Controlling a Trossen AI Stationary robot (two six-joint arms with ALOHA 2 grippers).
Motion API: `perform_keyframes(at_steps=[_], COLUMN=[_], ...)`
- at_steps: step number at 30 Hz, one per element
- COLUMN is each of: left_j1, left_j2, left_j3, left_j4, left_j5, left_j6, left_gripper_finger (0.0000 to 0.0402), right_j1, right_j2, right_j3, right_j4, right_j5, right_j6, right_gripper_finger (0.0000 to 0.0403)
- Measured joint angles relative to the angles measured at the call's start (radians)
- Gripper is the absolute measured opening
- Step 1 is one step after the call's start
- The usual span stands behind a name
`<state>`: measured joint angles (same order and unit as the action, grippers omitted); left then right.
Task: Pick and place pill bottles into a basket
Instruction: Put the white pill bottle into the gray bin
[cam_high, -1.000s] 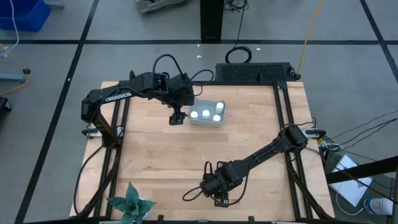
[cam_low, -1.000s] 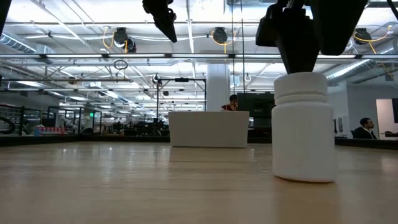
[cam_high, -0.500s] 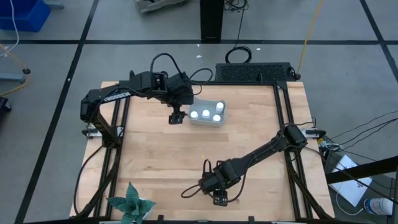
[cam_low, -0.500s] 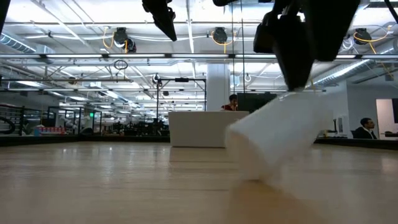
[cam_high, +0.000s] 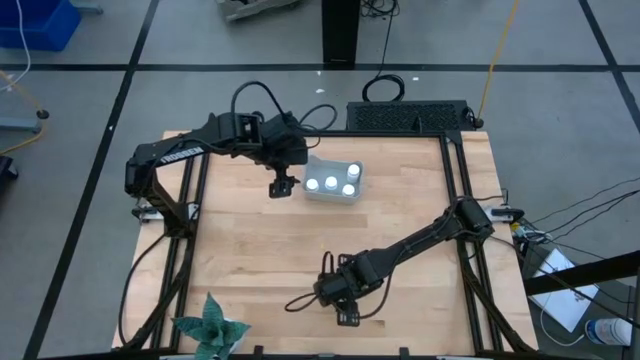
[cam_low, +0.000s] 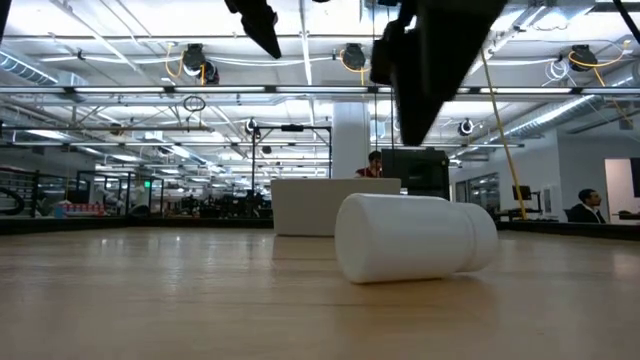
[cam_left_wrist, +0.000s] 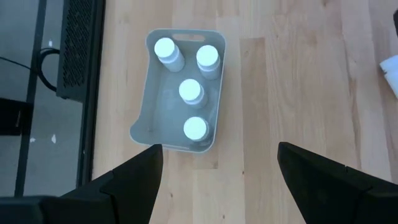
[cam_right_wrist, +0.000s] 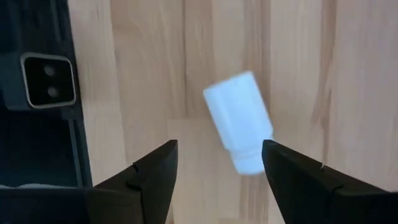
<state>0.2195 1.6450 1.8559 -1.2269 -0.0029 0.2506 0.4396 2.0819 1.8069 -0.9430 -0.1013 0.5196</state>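
One white pill bottle (cam_low: 415, 238) lies on its side on the table near the front edge, with its cap (cam_right_wrist: 247, 163) pointing along the wood. My right gripper (cam_right_wrist: 217, 180) hangs open just above it (cam_low: 415, 120), and its fingers do not touch the bottle. The light grey-blue basket (cam_left_wrist: 163, 118) stands at the far middle of the table (cam_high: 333, 183) and holds several upright white bottles (cam_left_wrist: 191, 91). My left gripper (cam_left_wrist: 217, 180) is open and empty, high over the table just left of the basket (cam_high: 281, 188).
A green paper plant (cam_high: 210, 328) sits at the near left corner. A black perforated panel (cam_high: 405, 115) runs along the far edge. A small camera block (cam_right_wrist: 46, 84) stands at the near edge close to my right gripper. Bare wood lies between the basket and the fallen bottle.
The pill bottle stood upright under my right gripper's fingers a second ago. It has tipped over and now lies on its side, clear of the fingers. The gap between the right gripper's fingers looks the same.
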Motion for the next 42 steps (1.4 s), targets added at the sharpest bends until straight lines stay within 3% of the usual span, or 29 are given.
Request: perform_keyframes(at_steps=[8,11,18,30,36,39,42], left_j1=[0.0,0.0,0.0,0.0,0.0,0.0,0.0], left_j2=[0.0,0.0,0.0,0.0,0.0,0.0,0.0], left_j3=[0.0,0.0,0.0,0.0,0.0,0.0,0.0], left_j4=[-0.015,-0.015,-0.016,-0.014,-0.011,-0.011,-0.009], left_j5=[0.0,0.0,0.0,0.0,0.0,0.0,0.0], left_j6=[-0.006,-0.006,-0.005,-0.003,-0.006,-0.005,-0.002], left_gripper_finger=[0.0324,0.0324,0.0324,0.0324,0.0324,0.0324,0.0324], right_j1=[-0.036,-0.044,-0.032,0.005,0.007,0.007,0.007], right_j2=[-0.002,-0.002,-0.002,-0.002,-0.002,-0.002,-0.002], right_j3=[-0.049,-0.104,-0.171,-0.24,-0.312,-0.316,-0.317], right_j4=[0.041,0.087,0.178,0.278,0.394,0.389,0.395], right_j5=[0.018,-0.023,-0.11,-0.115,-0.19,-0.192,-0.187], right_j6=[-0.082,-0.084,-0.015,0.067,0.145,0.16,0.138], right_gripper_finger=[0.0223,0.0223,0.0226,0.022,0.022,0.02,0.0145])
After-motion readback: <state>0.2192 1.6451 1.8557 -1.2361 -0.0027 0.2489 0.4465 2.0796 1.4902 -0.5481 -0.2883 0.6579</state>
